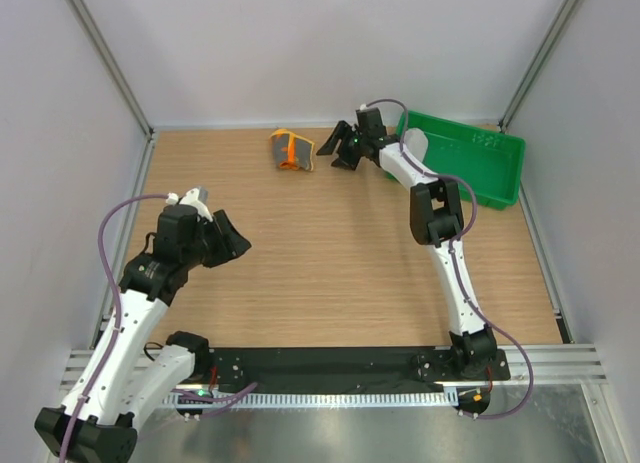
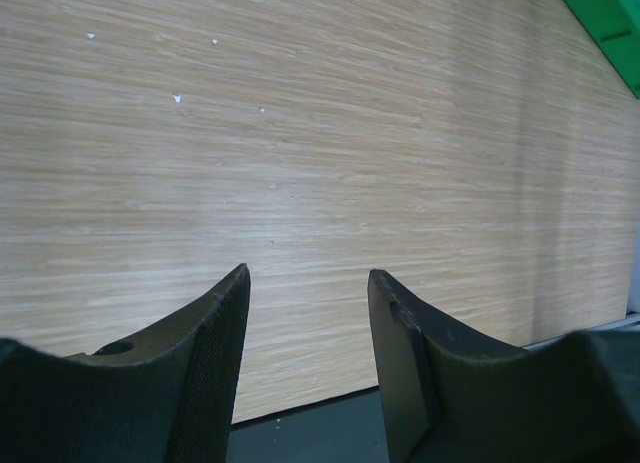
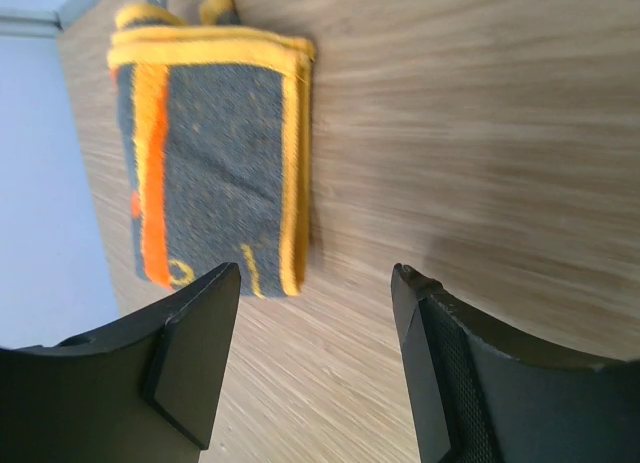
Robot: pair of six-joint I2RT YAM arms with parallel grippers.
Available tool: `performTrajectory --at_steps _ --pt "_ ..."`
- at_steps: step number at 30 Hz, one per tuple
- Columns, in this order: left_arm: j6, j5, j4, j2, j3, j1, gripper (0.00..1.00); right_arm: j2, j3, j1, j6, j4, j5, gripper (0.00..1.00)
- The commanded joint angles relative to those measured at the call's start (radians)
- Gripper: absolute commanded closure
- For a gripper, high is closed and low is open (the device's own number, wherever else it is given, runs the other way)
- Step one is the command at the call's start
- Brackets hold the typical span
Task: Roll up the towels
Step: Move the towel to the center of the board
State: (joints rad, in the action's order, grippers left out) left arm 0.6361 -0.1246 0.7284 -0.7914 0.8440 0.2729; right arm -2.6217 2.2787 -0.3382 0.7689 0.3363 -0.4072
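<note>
The orange and yellow patterned towel [image 1: 290,150] lies folded or rolled into a small grey-faced bundle on the far part of the wooden table; the right wrist view shows it [image 3: 210,153] flat on the wood. My right gripper [image 1: 333,153] [image 3: 318,273] hovers just right of it, open and empty, its left finger near the towel's corner. A pale grey shape [image 1: 416,143], possibly the grey towel, sits at the left end of the green tray, partly behind the right arm. My left gripper [image 1: 238,245] [image 2: 308,275] is open over bare wood at the near left, holding nothing.
The green plastic tray [image 1: 495,173] stands at the far right of the table; its corner [image 2: 610,23] shows in the left wrist view. Grey walls with metal posts close in the table on three sides. A black base strip [image 1: 330,368] runs along the near edge.
</note>
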Motion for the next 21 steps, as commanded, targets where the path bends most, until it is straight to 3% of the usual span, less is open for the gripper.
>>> performTrajectory --at_steps 1,10,12,13,14,16,19,21 --pt "-0.024 -0.043 -0.041 0.004 -0.008 -0.014 0.48 -0.036 0.085 -0.021 0.070 -0.033 0.027 0.31" --pt "-0.026 -0.059 -0.046 0.012 -0.008 -0.027 0.48 -0.116 0.146 -0.059 0.133 -0.051 0.021 0.31" --pt "-0.027 -0.061 -0.046 0.012 -0.010 -0.029 0.48 -0.127 0.150 -0.068 0.154 -0.072 0.005 0.36" --pt "-0.027 -0.063 -0.047 0.012 -0.010 -0.029 0.48 -0.132 0.154 -0.073 0.159 -0.074 -0.001 0.40" --pt "-0.027 -0.064 -0.046 0.012 -0.010 -0.031 0.48 -0.136 0.160 -0.074 0.162 -0.074 -0.004 0.50" --pt "-0.027 -0.067 -0.047 0.011 -0.010 -0.034 0.48 -0.135 0.166 -0.081 0.170 -0.080 -0.010 0.57" --pt "-0.029 -0.069 -0.047 0.012 -0.010 -0.037 0.48 -0.124 0.162 -0.084 0.175 -0.088 -0.013 0.75" --pt "-0.029 -0.064 -0.047 0.015 -0.010 -0.037 0.48 -0.106 0.142 -0.084 0.175 -0.092 -0.007 0.92"
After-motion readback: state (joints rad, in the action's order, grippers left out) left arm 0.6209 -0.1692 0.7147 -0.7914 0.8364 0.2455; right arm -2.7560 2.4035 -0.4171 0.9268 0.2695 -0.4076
